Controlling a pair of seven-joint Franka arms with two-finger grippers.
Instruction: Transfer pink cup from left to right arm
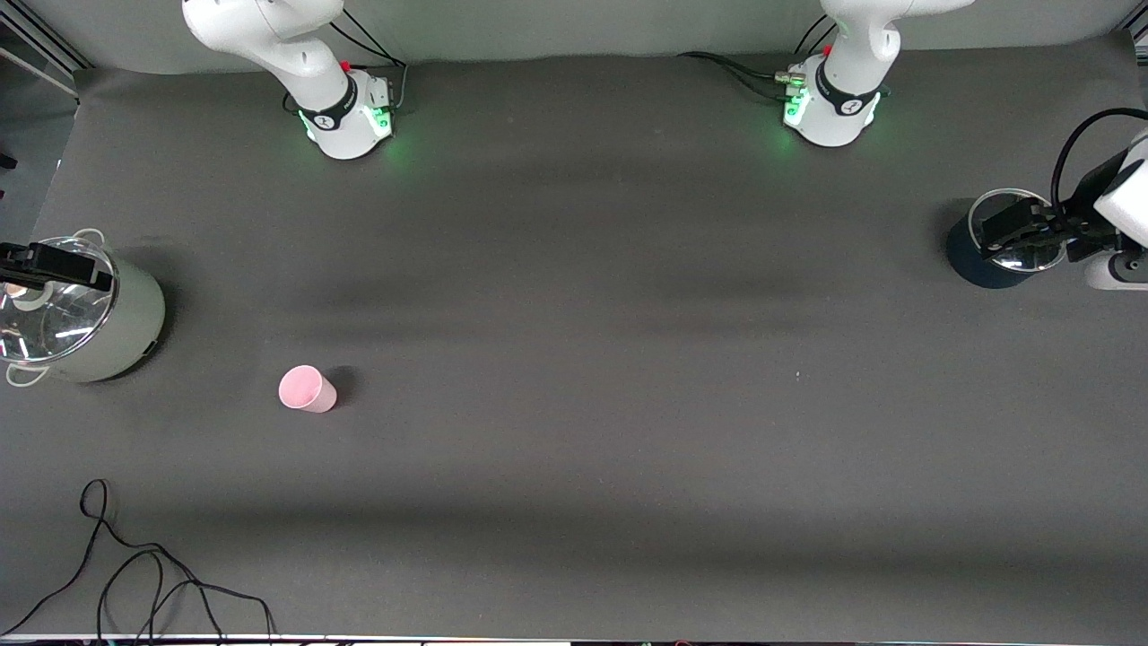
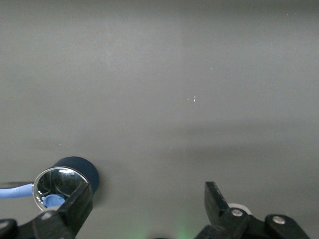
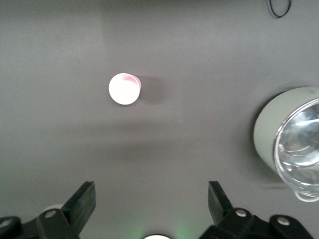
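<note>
From the front, the pink cup [image 1: 307,389] stands upright on the dark table [image 1: 583,404] in the lower left of the frame, toward the right arm's end and touched by nothing. At the left edge the right gripper [image 1: 49,262] hangs over a pale green pot [image 1: 85,309] with a glass lid, and at the right edge the left gripper [image 1: 1022,231] hangs over a dark blue pot [image 1: 991,256]. A loose black cable [image 1: 134,574] trails in the lower left corner. In the left wrist view, the left gripper [image 2: 148,206] shows along the bottom with its fingers spread wide and empty, the blue pot [image 2: 70,179] at lower left. In the right wrist view, the right gripper [image 3: 152,206] likewise stands wide apart and empty at the bottom; the cup [image 3: 124,88] sits upper left, well apart from it, with the green pot [image 3: 286,139] at the right edge.
</note>
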